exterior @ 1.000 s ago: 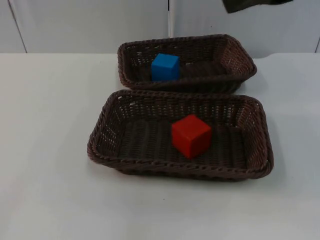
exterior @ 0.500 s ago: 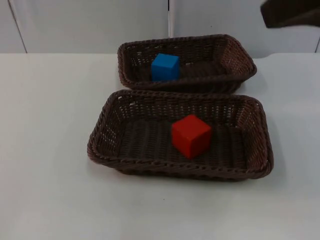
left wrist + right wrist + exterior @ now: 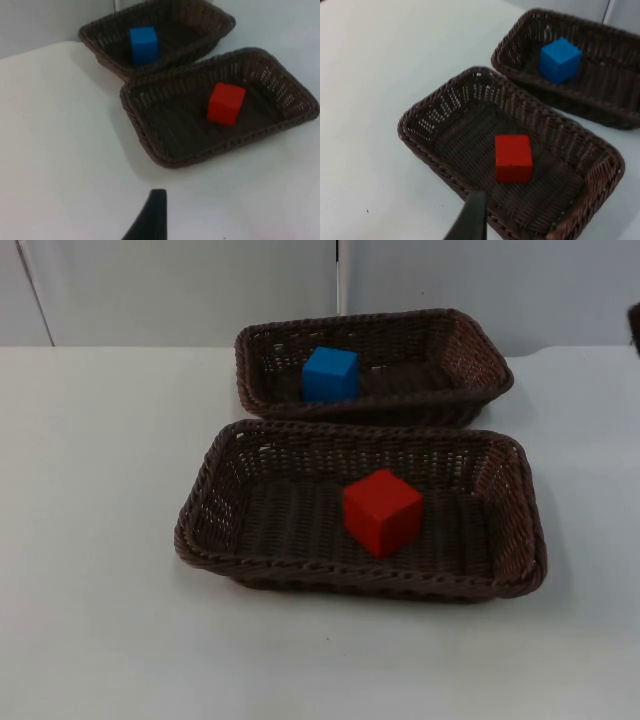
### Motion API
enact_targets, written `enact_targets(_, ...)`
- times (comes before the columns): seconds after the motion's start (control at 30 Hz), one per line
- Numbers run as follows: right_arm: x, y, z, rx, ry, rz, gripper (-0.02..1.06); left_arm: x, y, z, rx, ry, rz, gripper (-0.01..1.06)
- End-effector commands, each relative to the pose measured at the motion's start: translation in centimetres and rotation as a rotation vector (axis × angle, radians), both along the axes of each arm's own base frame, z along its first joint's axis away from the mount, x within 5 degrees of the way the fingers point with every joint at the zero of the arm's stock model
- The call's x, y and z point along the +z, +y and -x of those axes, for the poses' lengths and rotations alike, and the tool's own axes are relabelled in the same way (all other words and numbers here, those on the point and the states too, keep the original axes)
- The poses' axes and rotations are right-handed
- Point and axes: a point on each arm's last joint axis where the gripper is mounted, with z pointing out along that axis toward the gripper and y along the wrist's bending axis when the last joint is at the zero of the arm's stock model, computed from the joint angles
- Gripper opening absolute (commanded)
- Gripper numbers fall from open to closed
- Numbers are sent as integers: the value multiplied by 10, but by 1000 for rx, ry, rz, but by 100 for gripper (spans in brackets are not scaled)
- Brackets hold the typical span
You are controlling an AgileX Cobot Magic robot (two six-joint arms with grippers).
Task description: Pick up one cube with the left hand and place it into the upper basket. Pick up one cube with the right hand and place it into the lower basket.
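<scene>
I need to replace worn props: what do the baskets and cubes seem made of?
Upper basket and lower basket: dark brown woven wicker or plastic rattan, matte, with braided rims and open weave. Blue cube and red cube: smooth, evenly coloured, possibly painted wood or plastic.

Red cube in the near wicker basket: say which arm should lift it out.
Right, probably: the right gripper hangs high, away from the lower brown wicker basket, but facing the red cube; the left gripper hangs over white table.
</scene>
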Motion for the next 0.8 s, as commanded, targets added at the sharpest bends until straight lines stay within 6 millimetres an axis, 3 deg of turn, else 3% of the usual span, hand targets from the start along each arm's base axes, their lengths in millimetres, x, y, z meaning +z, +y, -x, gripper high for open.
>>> enact_targets(0.0, 4, -8, 10, 0, -23, -15, 83, 2, 1, 6, -13, -16, 10, 88)
enact_targets(0.43, 21, -48, 62, 0, -112, -83, 83, 0, 25, 50, 93, -177, 80, 88)
enact_targets(0.77, 20, -71, 92, -1, -119, -90, 83, -12, 26, 49, 117, -127, 68, 88)
